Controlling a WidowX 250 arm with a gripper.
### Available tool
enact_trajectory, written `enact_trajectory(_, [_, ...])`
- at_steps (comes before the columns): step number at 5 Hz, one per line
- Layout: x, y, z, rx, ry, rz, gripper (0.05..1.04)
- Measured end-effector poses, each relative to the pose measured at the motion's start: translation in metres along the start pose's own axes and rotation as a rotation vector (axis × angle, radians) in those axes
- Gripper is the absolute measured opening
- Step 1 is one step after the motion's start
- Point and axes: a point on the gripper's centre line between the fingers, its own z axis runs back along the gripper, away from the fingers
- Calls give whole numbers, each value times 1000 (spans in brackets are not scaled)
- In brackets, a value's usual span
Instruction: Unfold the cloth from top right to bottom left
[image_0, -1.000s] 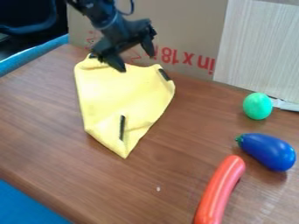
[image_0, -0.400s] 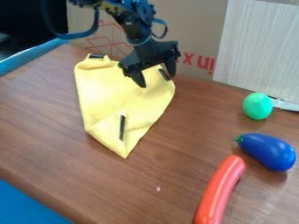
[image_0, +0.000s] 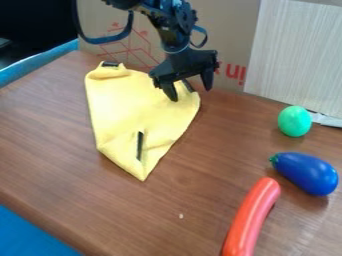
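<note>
The black gripper hangs at the upper right corner of the yellow cloth, its two fingers spread apart and nothing held between them. One finger is over the cloth's corner area, the other just right of its edge. The cloth lies on the table, left of centre, narrowing to a point at the bottom. Dark strips show at its top left corner, at its top right corner partly behind the gripper, and near its lower tip, where the fabric is creased or folded.
On the right of the wooden table lie a green egg-shaped toy, a blue eggplant toy and a long orange-red toy. A cardboard panel and a pale board stand along the back.
The gripper has moved right across the cloth's top side, from near the top left to the top right corner. The cloth lies as before.
</note>
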Motion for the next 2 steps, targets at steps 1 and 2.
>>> enact_trajectory(1, [1,-1,-2,4,-1,5,961])
enact_trajectory(2, [2,-3,-3,-5,2,13,673])
